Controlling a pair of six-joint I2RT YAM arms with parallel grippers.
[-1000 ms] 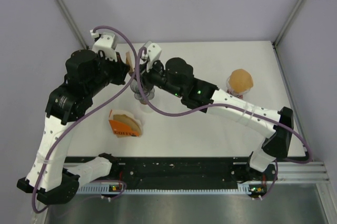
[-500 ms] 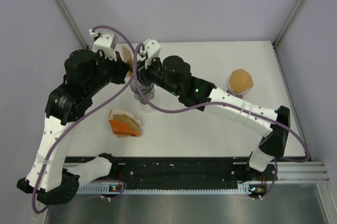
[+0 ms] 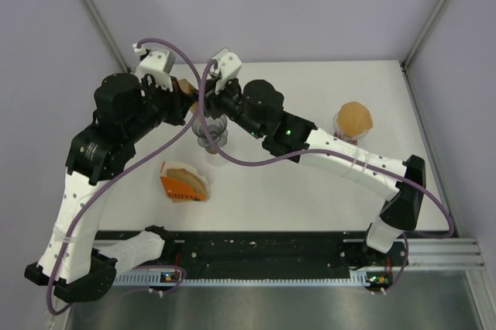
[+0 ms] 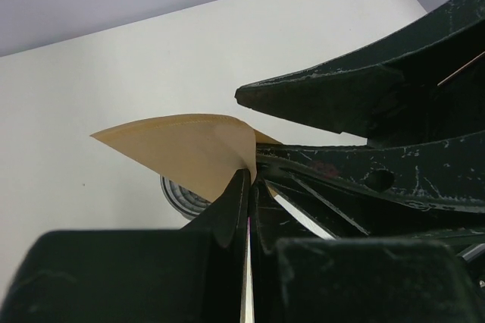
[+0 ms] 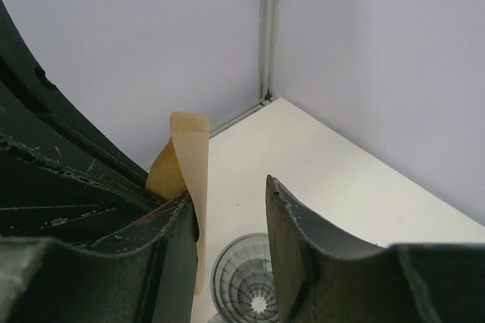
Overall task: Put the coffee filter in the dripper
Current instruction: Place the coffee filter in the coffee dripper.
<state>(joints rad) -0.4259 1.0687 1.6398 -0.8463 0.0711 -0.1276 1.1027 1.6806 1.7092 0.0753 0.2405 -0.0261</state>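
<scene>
White tabletop [image 3: 310, 190], lilac walls [image 3: 271, 5], and the brown coffee filter [image 4: 182, 148] is up in the air, pinched tight in the left gripper [image 4: 248, 175], right above the clear dripper [image 5: 254, 289] standing below. Right gripper [image 5: 227, 194] sits alongside, jaws spread, one finger against the filter's edge. Orange filter pack [image 3: 184, 184] lies nearer the arm bases, well apart

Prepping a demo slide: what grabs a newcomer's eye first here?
The left pincer pinches a brown paper filter over the clear dripper, back left of centre. The right pincer stands open right beside it. An orange pack lies nearer the front.
</scene>
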